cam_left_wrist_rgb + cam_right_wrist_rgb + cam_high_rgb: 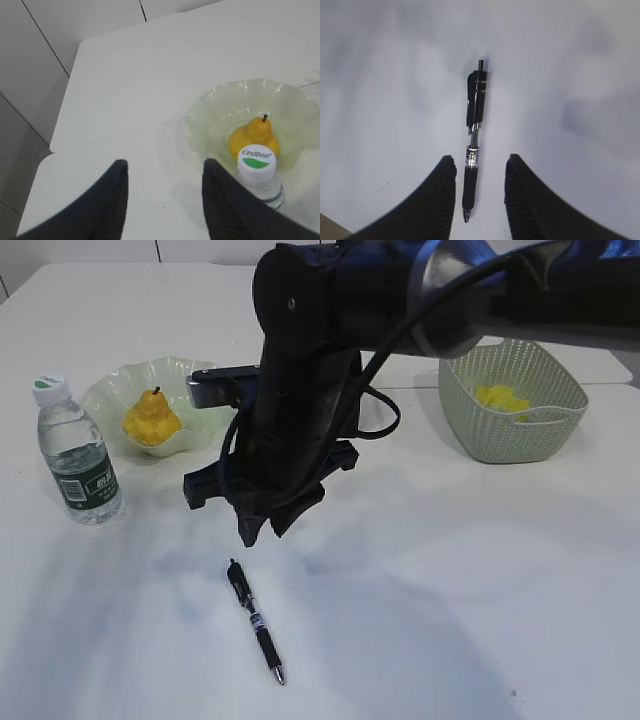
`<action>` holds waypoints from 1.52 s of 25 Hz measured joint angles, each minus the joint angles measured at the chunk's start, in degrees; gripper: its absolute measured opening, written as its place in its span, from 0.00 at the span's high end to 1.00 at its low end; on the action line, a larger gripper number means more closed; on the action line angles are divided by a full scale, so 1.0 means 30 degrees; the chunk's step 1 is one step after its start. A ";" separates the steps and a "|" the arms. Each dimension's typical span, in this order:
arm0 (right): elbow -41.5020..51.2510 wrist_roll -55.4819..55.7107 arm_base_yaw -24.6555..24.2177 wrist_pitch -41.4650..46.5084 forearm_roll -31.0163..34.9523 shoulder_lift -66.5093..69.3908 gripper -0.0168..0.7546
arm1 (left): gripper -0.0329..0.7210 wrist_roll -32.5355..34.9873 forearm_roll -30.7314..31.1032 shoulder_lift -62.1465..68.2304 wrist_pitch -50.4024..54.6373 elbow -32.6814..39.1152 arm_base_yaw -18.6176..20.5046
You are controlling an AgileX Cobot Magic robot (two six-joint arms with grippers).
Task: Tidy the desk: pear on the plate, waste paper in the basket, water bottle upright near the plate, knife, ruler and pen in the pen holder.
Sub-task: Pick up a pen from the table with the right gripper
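A black pen (255,621) lies flat on the white worktop (450,570) nearest the exterior camera, just below the right claw (262,530). In the right wrist view the pen's grip end sits between the claw's spread fingers (440,200), untouched; the fingers' upper parts are cut off by the frame. The right arm hides much of the worktop's centre. Left of this claw stand the water bottle (78,452), upright, and the wavy green plate (205,420) holding the pear (151,420). Far to its right, the basket (515,400) contains yellow waste paper (502,398). The left claw (165,172), half open and empty, hovers high above the worktop, well short of the bottle.
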 joint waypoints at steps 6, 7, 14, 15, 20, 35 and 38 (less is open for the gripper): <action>0.0000 0.0691 0.0034 0.0175 0.0000 0.0924 0.65 | 0.50 0.0000 -0.0077 -0.0384 0.0247 0.0000 0.0000; 0.0000 0.0922 0.0034 0.0218 0.0035 0.1115 0.65 | 0.50 0.0000 -0.0090 -0.0433 0.0247 0.0000 0.0000; 0.0000 0.1549 0.0034 0.0321 0.0318 0.1761 0.65 | 0.50 0.0000 -0.0121 -0.0686 0.0247 0.0000 0.0000; 0.0000 0.1549 0.0034 0.0321 0.0318 0.1761 0.65 | 0.50 0.0000 -0.0121 -0.0686 0.0247 0.0000 0.0000; 0.0000 0.1549 0.0034 0.0240 0.0590 0.1761 0.60 | 0.50 0.0000 -0.0134 -0.0699 0.0273 0.0000 0.0000; 0.0000 0.0648 0.0034 -0.1427 0.0798 0.2006 0.55 | 0.50 0.0000 -0.0208 -0.0935 0.0502 0.0000 0.0000; 0.0000 0.0575 0.0034 -0.1516 0.0798 0.2178 0.55 | 0.50 0.0000 -0.0208 -0.0935 0.0540 0.0000 0.0000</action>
